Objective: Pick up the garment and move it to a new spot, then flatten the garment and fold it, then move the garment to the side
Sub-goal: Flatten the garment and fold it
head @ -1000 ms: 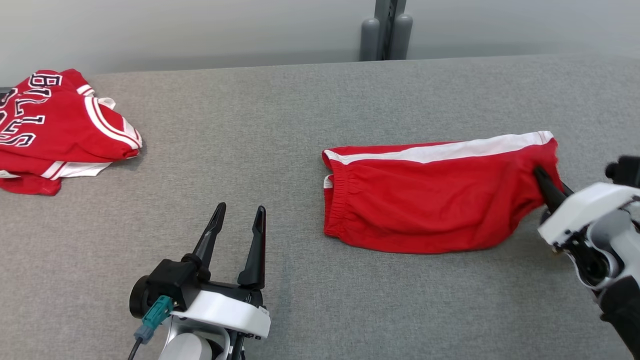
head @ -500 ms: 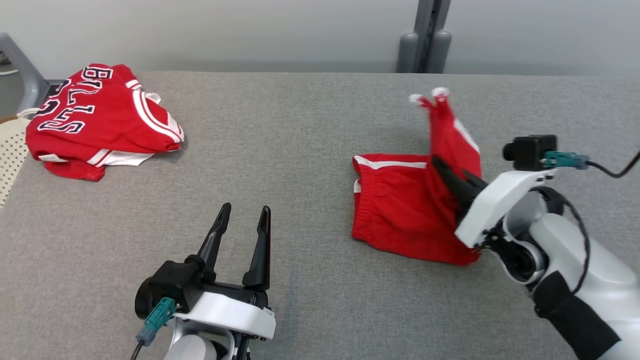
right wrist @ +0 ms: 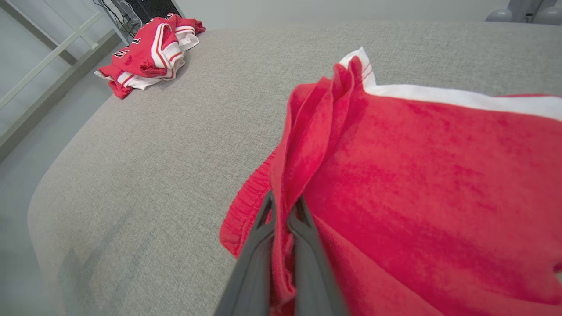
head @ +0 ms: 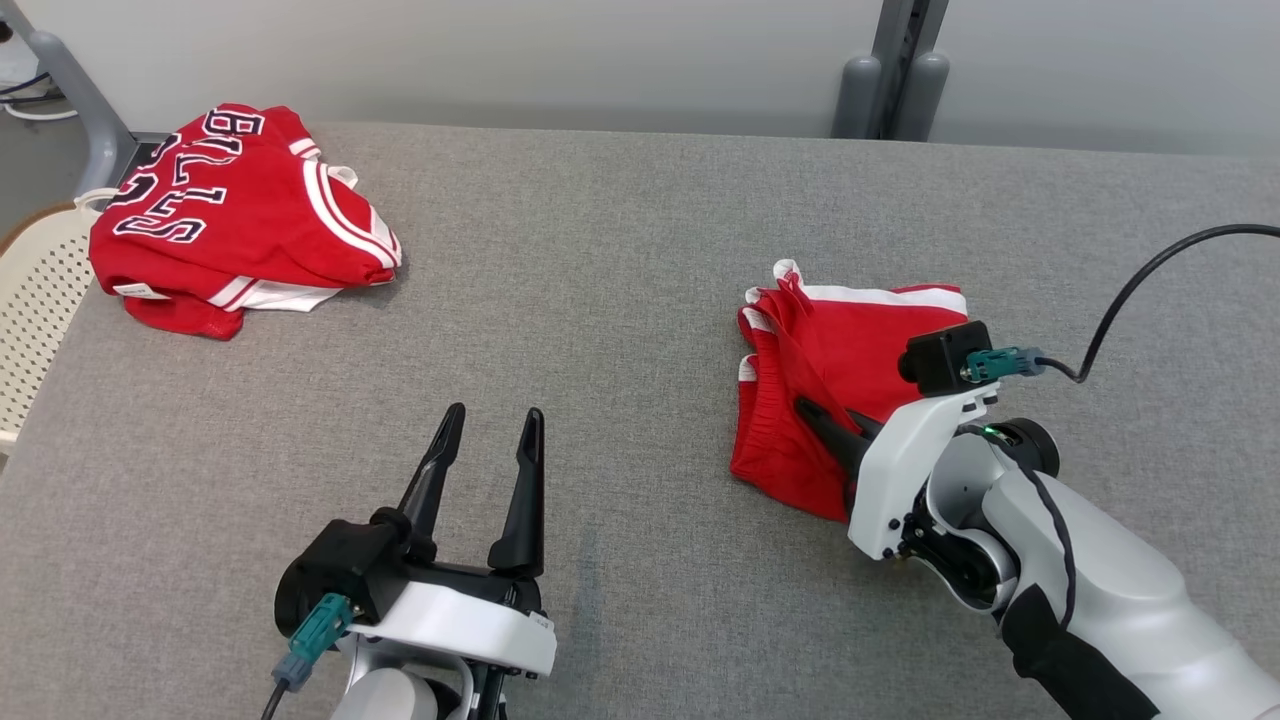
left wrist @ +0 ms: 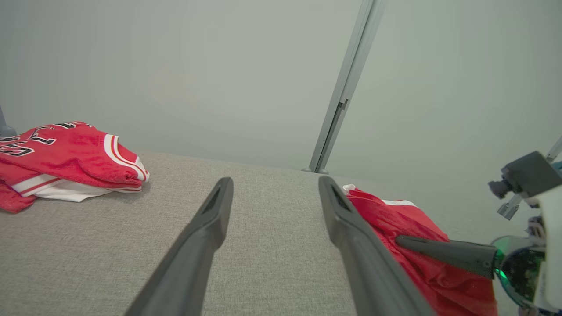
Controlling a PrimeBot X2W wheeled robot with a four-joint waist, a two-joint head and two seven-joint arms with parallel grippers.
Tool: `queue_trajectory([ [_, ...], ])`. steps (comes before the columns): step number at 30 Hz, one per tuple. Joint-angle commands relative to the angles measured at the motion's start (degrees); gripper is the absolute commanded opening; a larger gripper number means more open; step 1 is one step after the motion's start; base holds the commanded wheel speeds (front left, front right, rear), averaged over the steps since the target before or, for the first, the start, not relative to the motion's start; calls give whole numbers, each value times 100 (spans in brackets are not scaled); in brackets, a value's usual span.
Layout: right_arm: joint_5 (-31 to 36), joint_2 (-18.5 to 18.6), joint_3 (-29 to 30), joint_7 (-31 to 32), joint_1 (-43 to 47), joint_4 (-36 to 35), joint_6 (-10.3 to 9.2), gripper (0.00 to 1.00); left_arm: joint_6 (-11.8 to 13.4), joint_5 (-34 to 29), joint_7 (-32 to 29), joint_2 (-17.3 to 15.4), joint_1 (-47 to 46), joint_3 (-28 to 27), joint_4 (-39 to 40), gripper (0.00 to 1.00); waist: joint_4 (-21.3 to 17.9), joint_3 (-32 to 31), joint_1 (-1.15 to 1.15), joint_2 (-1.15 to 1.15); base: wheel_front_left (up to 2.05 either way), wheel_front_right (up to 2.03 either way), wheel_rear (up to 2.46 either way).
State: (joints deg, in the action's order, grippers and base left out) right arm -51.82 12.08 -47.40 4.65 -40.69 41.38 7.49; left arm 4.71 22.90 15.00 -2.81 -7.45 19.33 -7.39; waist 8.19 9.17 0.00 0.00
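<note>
Across the head view, a grey cloth-covered desk (head: 600, 250) runs back to a pale wall (head: 500, 50) and one grey post (head: 890, 90). One pair of red shorts (head: 860, 340), folded over, lies right of centre, with the right tool (head: 812, 412) clamped on its near edge. The left tool (head: 487, 440), fingers apart, sits at lower left, and one red jersey (head: 240, 220) lies upper left. Left wrist view: the shorts lie lower right, beside the spread fingers. Right wrist view: the fingers pinch a red fold at bottom centre.

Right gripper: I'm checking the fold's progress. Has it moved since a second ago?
Yes. The right gripper, shut on the shorts, swung left: formerly right of the grey post, now left of it.
</note>
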Motion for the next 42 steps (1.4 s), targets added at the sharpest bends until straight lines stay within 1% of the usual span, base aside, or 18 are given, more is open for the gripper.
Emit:
queue_trajectory([
  [1, 91, -14, 11, 25, 31, 17, 1, 0, 38, 30, 26, -19, -40, -14, 32, 100, -2, 1, 0, 0, 0, 0, 0],
  [3, 199, -34, -10, 57, 44, 16, 1, 0, 54, 29, 26, -20, -30, -24, 44, 100, -10, 4, 0, 0, 0, 0, 0],
  [4, 238, -47, -3, 63, 57, -9, 1, 13, 55, 31, 26, -19, -27, -30, 52, 100, -16, 5, 0, 0, 0, 0, 0],
  [5, 278, -65, -2, 80, 79, -46, 1, 30, 52, 32, 26, -19, -27, -35, 54, 100, -24, 5, 0, 0, 0, 0, 0],
  [6, 319, -82, -7, 85, 99, -97, 1, 45, 55, 30, 26, -19, -29, -40, 58, 100, -33, 6, 0, 0, 0, 0, 0],
  [8, 407, -100, -17, 84, 135, -222, 1, 100, 60, 23, 26, -19, -32, -46, 60, 100, -53, 11, 0, 0, 0, 0, 0],
  [14, 642, -54, 125, 10, 319, -715, 1, 100, 50, 2, 26, -19, -41, -59, 31, 100, -111, 15, 0, 0, 0, 0, 0],
  [19, 933, 57, 474, -110, 543, -1130, 1, 100, 53, -20, 26, -19, -36, -60, 31, 100, -147, 9, 0, 0, 0, 0, 0],
  [24, 1242, 156, 1254, -413, 827, -1571, 1, 100, 46, -24, 26, -19, -35, -85, 50, 100, -186, 24, 0, 0, 0, 0, 0],
  [28, 1641, 74, 1954, -630, 1024, -1692, 1, 100, 30, -43, 26, -20, -51, -88, 51, 100, -206, 55, 0, 0, 0, 0, 0],
  [29, 1641, 74, 1954, -630, 1024, -1692, 1, 100, 30, -43, 26, -20, -51, -88, 51, 100, -206, 55, 0, 0, 0, 0, 0],
  [31, 1795, -44, 2161, -619, 1134, -1686, 1, 100, 15, -48, 26, -20, -84, -74, 43, 100, -191, 76, 0, 0, 0, 0, 0],
  [32, 1875, -90, 2232, -623, 1171, -1685, 1, 88, 8, -49, 26, -21, -102, -67, 37, 100, -180, 87, 0, 0, 0, 0, 0],
  [33, 1942, -118, 2287, -624, 1208, -1670, 1, 45, 3, -54, 26, -21, -116, -62, 34, 100, -167, 98, 0, 0, 0, 0, 0],
  [34, 1992, -148, 2345, -622, 1246, -1642, 1, 36, 4, -57, 26, -21, -128, -59, 32, 100, -148, 109, 0, 0, 0, 0, 0],
  [35, 2040, -188, 2390, -622, 1281, -1605, 1, 15, 3, -61, 26, -19, -131, -56, 32, 100, -127, 121, 0, 0, 0, 0, 0],
  [36, 2090, -225, 2424, -626, 1309, -1553, 1, 0, 5, -65, 26, -20, -134, -53, 31, 100, -104, 133, 0, 0, 0, 0, 0],
  [42, 2433, -358, 2529, -770, 1355, -1056, 1, 0, 34, -58, 26, -21, -163, -39, 67, 100, 66, 211, 0, 0, 0, 0, 0],
])
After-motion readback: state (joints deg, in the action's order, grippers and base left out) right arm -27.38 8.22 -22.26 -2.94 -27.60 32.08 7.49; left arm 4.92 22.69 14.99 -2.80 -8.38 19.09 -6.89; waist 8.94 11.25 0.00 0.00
